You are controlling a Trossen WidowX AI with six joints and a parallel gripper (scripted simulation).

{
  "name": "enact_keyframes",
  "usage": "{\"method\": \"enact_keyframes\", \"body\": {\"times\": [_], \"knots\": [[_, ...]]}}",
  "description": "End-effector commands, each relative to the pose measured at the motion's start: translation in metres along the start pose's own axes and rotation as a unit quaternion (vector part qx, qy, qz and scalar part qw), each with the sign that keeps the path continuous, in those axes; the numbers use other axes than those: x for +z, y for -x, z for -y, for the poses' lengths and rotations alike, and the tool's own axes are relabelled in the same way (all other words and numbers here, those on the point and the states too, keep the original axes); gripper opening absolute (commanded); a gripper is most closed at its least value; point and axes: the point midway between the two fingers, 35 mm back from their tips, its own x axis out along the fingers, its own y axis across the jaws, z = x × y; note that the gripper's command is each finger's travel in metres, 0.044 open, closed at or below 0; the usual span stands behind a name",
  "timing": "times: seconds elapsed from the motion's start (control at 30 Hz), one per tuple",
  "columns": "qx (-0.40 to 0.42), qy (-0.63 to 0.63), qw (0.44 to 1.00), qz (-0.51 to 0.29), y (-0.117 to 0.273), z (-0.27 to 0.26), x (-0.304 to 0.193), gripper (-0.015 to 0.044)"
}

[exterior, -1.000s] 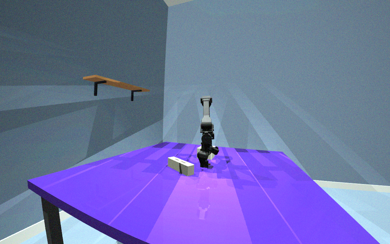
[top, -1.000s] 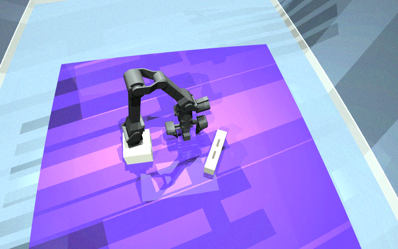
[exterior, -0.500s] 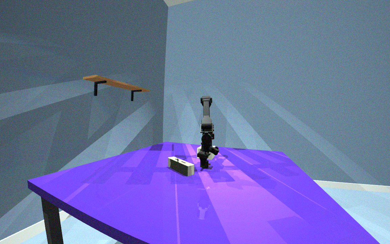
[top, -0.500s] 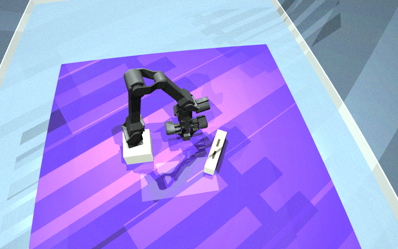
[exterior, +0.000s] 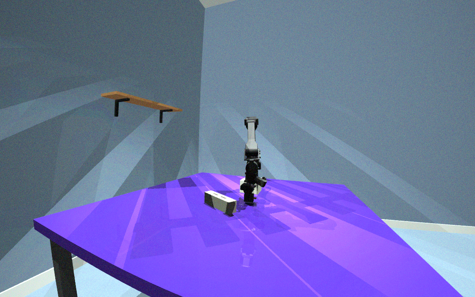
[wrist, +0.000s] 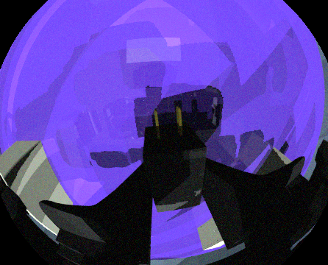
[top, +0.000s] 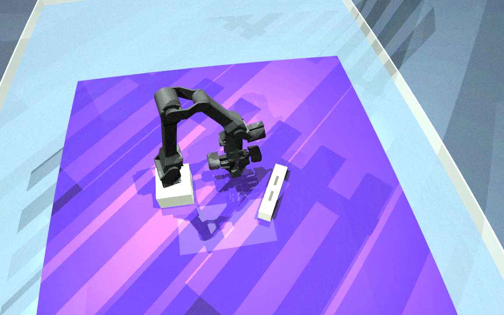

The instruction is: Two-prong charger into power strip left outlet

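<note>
One pincer [top: 237, 166] [exterior: 248, 197] [wrist: 171, 162], one charger [top: 236, 172] [wrist: 175, 169], two prongs [wrist: 168, 121]

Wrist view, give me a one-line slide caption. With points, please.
Black gripper [wrist: 171, 162] shut on a black box-shaped charger [wrist: 175, 162], its two thin brass-coloured prongs pointing away over a glossy purple tabletop [wrist: 98, 85].

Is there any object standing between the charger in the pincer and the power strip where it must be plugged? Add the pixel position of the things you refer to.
Nothing visible stands between them. The pincer [top: 238, 169] [wrist: 171, 162] is shut on the charger [wrist: 175, 165], beside the power strip [top: 272, 192] [exterior: 219, 201], with only table surface [top: 304, 243] [exterior: 195, 258] between. The outlets' inner shutter cannot be seen.
</note>
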Motion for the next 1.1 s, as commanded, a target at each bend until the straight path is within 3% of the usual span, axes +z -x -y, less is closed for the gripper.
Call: {"method": "enact_keyframes", "body": {"times": [0.0,0.3,1.07], "knots": [[-0.013,-0.002,1.0,0.003,0.021,0.006,-0.001,0.0],[-0.011,-0.001,1.0,0.004,0.047,-0.002,-0.004,0.0],[-0.004,-0.152,0.988,0.011,0.041,0.002,-0.007,0.0]]}}
